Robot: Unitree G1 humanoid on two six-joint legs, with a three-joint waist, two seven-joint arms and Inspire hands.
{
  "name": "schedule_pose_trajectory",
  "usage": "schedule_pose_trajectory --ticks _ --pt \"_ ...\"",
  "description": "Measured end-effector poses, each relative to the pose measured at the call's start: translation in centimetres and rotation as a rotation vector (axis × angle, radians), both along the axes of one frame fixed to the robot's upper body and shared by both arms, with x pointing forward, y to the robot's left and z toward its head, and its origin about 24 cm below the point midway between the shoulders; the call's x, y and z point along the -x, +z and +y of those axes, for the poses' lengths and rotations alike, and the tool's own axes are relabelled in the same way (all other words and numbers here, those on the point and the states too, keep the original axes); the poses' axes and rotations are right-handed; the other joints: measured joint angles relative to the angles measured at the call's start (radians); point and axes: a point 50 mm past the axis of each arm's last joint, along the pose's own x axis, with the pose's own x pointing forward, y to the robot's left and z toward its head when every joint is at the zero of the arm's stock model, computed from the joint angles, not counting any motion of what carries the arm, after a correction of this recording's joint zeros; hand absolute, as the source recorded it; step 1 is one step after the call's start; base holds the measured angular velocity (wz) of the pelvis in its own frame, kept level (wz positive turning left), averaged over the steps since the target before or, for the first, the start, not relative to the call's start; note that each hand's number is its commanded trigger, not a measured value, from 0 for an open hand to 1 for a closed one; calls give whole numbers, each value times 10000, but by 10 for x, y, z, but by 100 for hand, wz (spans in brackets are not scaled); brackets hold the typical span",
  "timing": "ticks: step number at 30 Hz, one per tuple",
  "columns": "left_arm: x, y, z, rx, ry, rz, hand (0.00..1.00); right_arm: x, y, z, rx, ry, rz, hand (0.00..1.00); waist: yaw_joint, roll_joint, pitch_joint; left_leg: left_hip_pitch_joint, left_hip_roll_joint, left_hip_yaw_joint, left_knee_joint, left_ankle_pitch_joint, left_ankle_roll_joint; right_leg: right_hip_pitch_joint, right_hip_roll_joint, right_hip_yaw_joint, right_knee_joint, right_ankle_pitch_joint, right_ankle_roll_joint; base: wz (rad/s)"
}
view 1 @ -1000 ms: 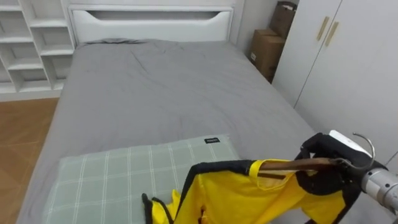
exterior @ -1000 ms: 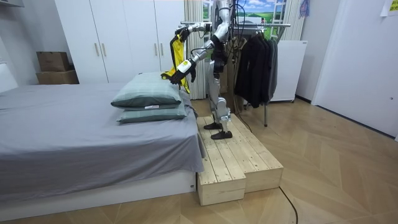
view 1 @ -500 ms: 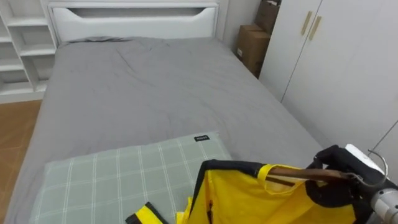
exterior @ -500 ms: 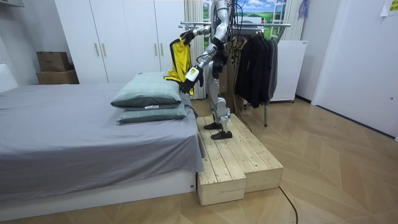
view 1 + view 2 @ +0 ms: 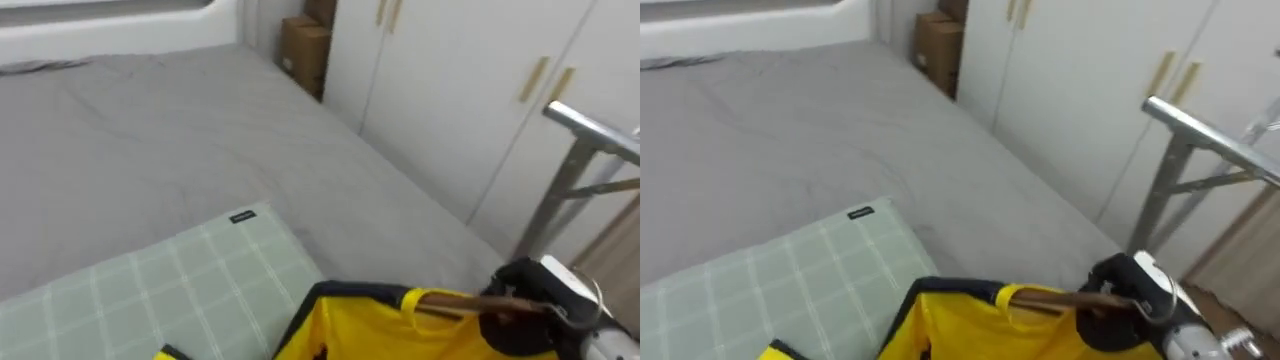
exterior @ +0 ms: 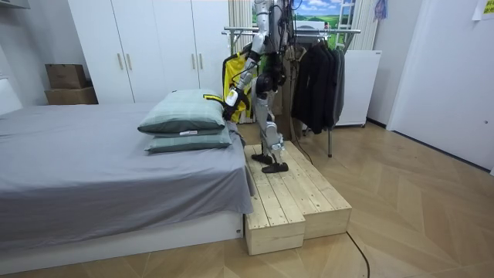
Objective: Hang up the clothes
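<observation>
A yellow garment (image 5: pixel 400 335) with a yellow collar and black shoulders hangs on a wooden hanger (image 5: pixel 455 298) at the bottom of the eye views. My right hand (image 5: pixel 535 312) is shut on the hanger's right end. The metal clothes rack's bar (image 5: pixel 592 128) rises just above and beyond that hand. In the room view I stand on a wooden platform (image 6: pixel 289 197) between bed and rack, holding the garment (image 6: pixel 231 77) up at chest height. My left hand (image 6: pixel 231 110) hangs low by the garment's bottom edge, over the pillows. A loose yellow and black end (image 5: pixel 172 353) of the garment lies on the top pillow.
A green plaid pillow (image 5: pixel 150 290) lies on the grey bed (image 5: pixel 150 130) under the garment. White wardrobe doors (image 5: pixel 450 80) and a cardboard box (image 5: pixel 305 50) stand beyond the bed. Dark clothes (image 6: pixel 316 73) hang on the rack (image 6: pixel 309 31).
The eye views have swung right, bringing the rack's bar into sight. In the room view I have turned toward the rack with the garment, and my left arm has dropped lower.
</observation>
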Motion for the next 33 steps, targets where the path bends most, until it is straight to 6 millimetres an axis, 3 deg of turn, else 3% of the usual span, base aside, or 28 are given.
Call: schedule_pose_trajectory --ticks 1,2,3,4,5,7,8,9,10,12,14,15,16,17,18,19,21,22,23,24,26,30,33 --pt "0 0 -1 43 -29 45 0 0 -1 -1 46 -53 78 100 -80 -6 -1 71 -17 133 1 -52 -42 7 -378 -84 395 -235 91 -81" --pt "0 0 -1 105 -57 95 0 1 -2 0 203 -62 122 100 -101 -60 -25 197 -40 402 21 -123 -136 86 -965 29 708 -489 422 -81" --pt "-1 0 1 107 -61 149 0 0 -4 3 287 -17 125 100 -122 -164 -52 270 -36 532 191 -206 -277 163 -1095 418 422 -485 720 -77" --pt "-2 0 1 115 -49 169 0 0 -5 4 266 4 130 100 -178 -177 -20 281 64 543 362 -237 -324 116 -963 481 311 -440 632 -62" --pt "-5 0 0 183 -105 182 0 0 -6 8 207 113 148 100 -337 -239 -12 228 205 352 607 -235 -328 114 -733 686 154 -336 481 -76" --pt "-3 -1 -1 345 -190 377 0 -2 -5 17 161 414 37 100 -311 -246 12 213 412 -126 963 -241 -342 168 -412 971 -93 -160 289 -97" --pt "-1 -1 -1 405 -196 498 0 -3 -3 22 101 606 -60 100 -360 -245 9 214 545 -404 1273 -238 -349 312 -279 888 -217 -96 193 -100" --pt "0 -1 -1 378 -211 576 0 -3 2 25 14 756 -249 100 -358 -238 13 197 701 -410 1729 -252 -373 389 -228 640 -285 -110 124 -96" --pt "0 -2 -1 345 -234 620 0 -4 3 26 -67 793 -333 100 -361 -208 22 177 837 -418 2039 -259 -386 472 -144 681 -361 -103 76 -82" --pt "1 -1 0 227 -300 717 0 -5 7 28 -97 878 -512 100 -615 -188 25 -153 1402 -821 3642 -237 -425 694 48 724 -330 -217 -160 -59" --pt "-4 -1 -1 165 -365 760 0 -5 6 29 -71 817 -523 100 -674 -191 13 -475 1673 -1347 4812 53 -660 798 200 1031 -311 -349 -252 -57" --pt "-7 0 -1 127 -346 656 0 -5 6 30 -83 817 -508 100 -641 -216 -18 -762 1755 -1699 5547 459 -632 815 302 1375 -329 -361 -263 -73" --pt "-6 0 0 126 -283 664 0 -5 5 31 -85 831 -493 100 -590 -239 -34 -932 1747 -1952 5860 691 -597 825 329 1594 -344 -362 -267 -86" --pt "-9 0 -1 132 -279 647 0 -5 5 32 -114 837 -466 100 -527 -218 -76 -1220 1613 -2641 5949 604 -541 859 398 2004 -400 -365 -267 -74" --pt "-11 0 -2 189 -226 575 0 -5 4 32 -201 776 -427 100 -559 -222 -78 -1533 1405 -3335 5581 251 -484 876 490 2423 -456 -374 -251 -74" --pt "-12 0 -3 189 -232 545 0 -5 3 32 -243 720 -365 100 -516 -242 -67 -1680 1226 -3730 5300 88 -477 889 498 2633 -490 -355 -225 -95" --pt "-5 -3 -8 249 -226 901 0 -8 5 38 -361 902 -353 100 -133 -319 -41 -2181 442 -5371 3604 -25 -517 863 578 3828 -524 -253 -143 -142" --pt "-3 -5 -11 293 -206 1007 0 -9 5 39 -359 973 -386 100 -20 -297 -51 -2256 320 -5797 3012 6 -564 802 627 4134 -510 -170 -46 -160" --pt "-1 -6 -15 408 -165 1046 0 -11 8 41 -393 1041 -504 100 165 -172 -32 -2340 251 -6525 1861 203 -704 706 790 4639 -512 -62 27 -157" --pt "0 -8 -19 521 -108 1103 0 -13 9 43 -398 1135 -533 100 209 -25 -69 -2378 109 -6776 1703 826 -807 527 924 5018 -392 -5 131 -144" --pt "-5 -7 -18 522 -47 968 0 -13 9 47 -437 1292 -537 100 56 -150 -142 -2326 -27 -6505 1452 914 -645 257 953 5355 -198 -36 257 -74" --pt "-19 -6 -26 828 -261 453 0 -13 10 48 -386 1324 -558 100 -527 -100 -86 -2082 -135 -6052 1147 904 -506 419 930 5732 -683 111 484 -28" --pt "-30 -4 -27 797 -246 49 0 -14 12 50 -427 1426 -635 100 -618 -89 -65 -1851 -250 -5835 732 948 -417 391 936 6062 -736 133 520 -31"
